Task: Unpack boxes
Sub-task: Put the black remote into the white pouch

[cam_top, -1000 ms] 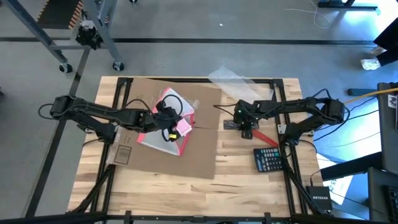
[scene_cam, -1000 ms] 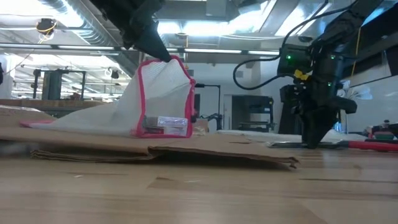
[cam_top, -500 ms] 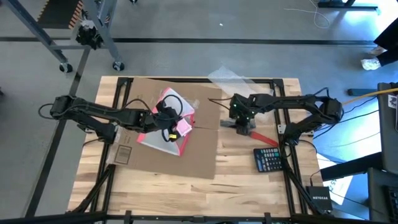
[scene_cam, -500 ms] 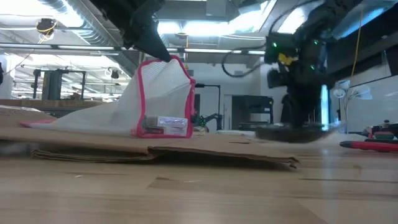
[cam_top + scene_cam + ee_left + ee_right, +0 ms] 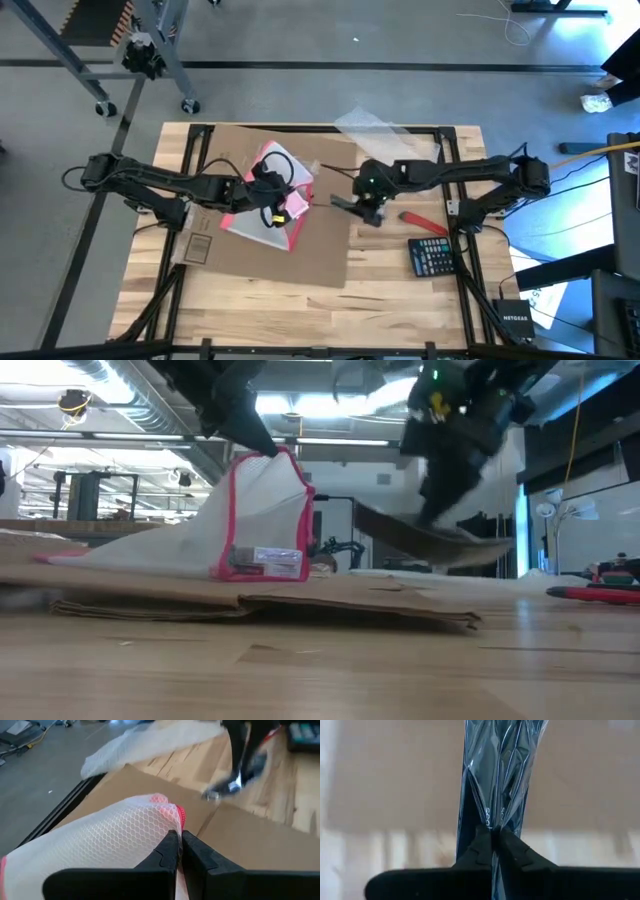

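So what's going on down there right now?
Left gripper shut on mesh pouch. Right gripper shut on plastic-wrapped item, lifted. Cardboard box flattened underneath.

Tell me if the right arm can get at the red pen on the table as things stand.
Probably not yet: the red pen lies in the open beside the right claw, but that claw is shut on a dark plastic-wrapped item, which it must release first.

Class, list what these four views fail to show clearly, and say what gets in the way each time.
1. Low view: the dark flat item under the right gripper is motion-blurred; what it is stays unclear.
2. Right wrist view: the glossy dark plastic-wrapped item is cut off by the picture's edge.
3. Low view: print on the small packet inside the pink-edged mesh pouch is too small.
4. High view: keys of the black calculator are too small.
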You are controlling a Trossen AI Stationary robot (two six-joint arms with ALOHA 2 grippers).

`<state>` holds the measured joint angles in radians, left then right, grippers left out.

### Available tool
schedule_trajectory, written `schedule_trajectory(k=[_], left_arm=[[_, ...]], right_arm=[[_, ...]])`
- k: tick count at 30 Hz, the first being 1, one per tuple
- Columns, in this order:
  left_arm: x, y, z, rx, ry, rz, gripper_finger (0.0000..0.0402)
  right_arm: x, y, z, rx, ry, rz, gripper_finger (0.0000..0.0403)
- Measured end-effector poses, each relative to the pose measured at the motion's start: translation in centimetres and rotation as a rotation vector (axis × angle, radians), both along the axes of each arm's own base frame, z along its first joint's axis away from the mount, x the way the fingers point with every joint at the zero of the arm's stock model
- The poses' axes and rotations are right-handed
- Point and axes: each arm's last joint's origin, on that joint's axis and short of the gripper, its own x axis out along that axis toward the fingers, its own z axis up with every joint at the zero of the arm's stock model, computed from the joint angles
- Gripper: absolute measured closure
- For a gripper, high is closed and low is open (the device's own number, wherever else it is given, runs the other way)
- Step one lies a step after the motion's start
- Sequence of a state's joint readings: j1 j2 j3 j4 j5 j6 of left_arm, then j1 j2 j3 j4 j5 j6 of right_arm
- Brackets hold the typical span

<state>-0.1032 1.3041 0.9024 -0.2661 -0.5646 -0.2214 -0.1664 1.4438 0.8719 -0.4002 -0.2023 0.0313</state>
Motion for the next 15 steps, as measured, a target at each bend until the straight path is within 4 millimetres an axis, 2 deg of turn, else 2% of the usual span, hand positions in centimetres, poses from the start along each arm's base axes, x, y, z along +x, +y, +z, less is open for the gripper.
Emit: schedule_trajectory(k=[4, 7, 11, 15], left_arm=[[0.3, 0.0, 0.4, -0.003, -0.047, -0.002, 0.0394], [0.3, 0.0, 0.5, 0.004, -0.057, -0.008, 0.0394], [0.4, 0.0, 0.5, 0.003, -0.066, -0.008, 0.0394], [0.4, 0.0, 0.5, 0.004, -0.06, -0.007, 0.0394]], right_arm=[[2.4, 1.5, 0.5, 0.057, -0.189, -0.037, 0.0398], [4.5, 2.3, 0.1, 0.113, -0.32, -0.07, 0.0402], [7.1, 2.2, -1.0, 0.143, -0.403, -0.146, 0.0401], [9.5, 1.9, -1.0, 0.098, -0.423, -0.192, 0.0401]])
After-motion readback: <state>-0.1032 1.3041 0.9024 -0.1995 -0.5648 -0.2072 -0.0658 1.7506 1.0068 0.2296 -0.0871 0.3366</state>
